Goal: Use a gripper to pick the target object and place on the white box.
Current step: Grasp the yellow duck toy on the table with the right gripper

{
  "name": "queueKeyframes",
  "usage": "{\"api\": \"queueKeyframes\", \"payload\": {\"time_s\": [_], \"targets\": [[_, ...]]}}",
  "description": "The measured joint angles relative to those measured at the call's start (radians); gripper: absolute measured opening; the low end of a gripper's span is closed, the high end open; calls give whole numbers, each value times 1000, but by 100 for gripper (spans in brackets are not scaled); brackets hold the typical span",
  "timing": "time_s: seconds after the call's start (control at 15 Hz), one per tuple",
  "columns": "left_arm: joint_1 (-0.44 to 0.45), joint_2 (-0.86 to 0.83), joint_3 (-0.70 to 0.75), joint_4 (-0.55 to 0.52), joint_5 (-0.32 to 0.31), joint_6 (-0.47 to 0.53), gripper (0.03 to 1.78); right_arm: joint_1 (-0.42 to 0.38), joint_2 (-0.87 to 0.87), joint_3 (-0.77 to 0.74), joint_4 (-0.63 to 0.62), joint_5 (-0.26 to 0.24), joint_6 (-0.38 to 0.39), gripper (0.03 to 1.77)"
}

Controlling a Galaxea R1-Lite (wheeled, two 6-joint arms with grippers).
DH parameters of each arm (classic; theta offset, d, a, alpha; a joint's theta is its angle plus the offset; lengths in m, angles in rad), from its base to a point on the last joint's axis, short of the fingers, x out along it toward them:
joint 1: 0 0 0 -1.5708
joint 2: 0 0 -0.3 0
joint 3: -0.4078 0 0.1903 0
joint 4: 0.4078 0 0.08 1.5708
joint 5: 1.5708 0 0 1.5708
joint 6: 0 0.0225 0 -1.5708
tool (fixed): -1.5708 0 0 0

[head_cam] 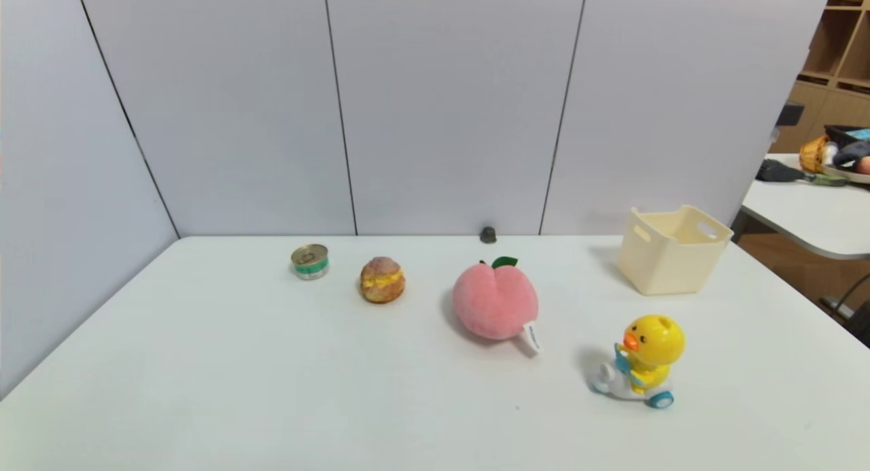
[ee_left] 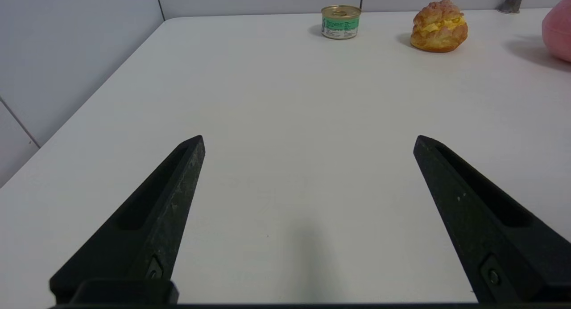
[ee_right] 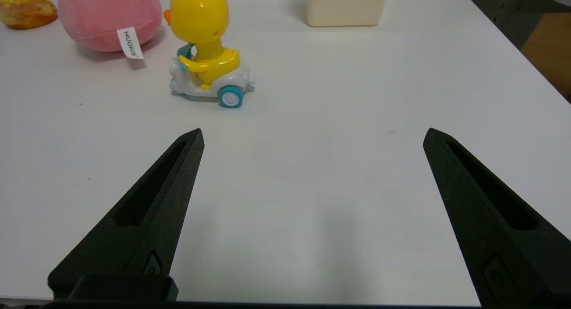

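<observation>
The target object, a yellow duck on a white scooter with blue wheels [head_cam: 642, 362] [ee_right: 206, 50], stands upright on the table's right half. The white box [head_cam: 673, 250] [ee_right: 345, 6], a cream bin, stands behind it near the back right. Neither arm shows in the head view. My right gripper [ee_right: 313, 133] is open over bare table, short of the duck, which lies ahead and toward one finger's side. My left gripper [ee_left: 309, 138] is open over bare table on the left side, nothing between its fingers.
A pink plush peach [head_cam: 495, 301] [ee_right: 109, 15] sits just left of the duck. A cream-puff toy [head_cam: 382, 279] [ee_left: 439, 26] and a small green tin [head_cam: 310, 261] [ee_left: 341, 22] stand farther left. Grey panels wall the back and left. Another table [head_cam: 809, 213] stands at right.
</observation>
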Motion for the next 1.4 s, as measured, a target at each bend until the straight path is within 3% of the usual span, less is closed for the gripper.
{"api": "queueKeyframes", "payload": {"time_s": [0.47, 0.87, 1.07, 1.4], "targets": [[0, 0, 0, 0, 0, 0, 169, 137, 236, -60, -79, 18, 7, 170], [0, 0, 0, 0, 0, 0, 169, 301, 434, -34, -252, 25, 71, 170], [0, 0, 0, 0, 0, 0, 169, 326, 520, 2, -342, 33, 73, 170], [0, 0, 0, 0, 0, 0, 169, 331, 696, 59, -598, 33, 79, 170]]}}
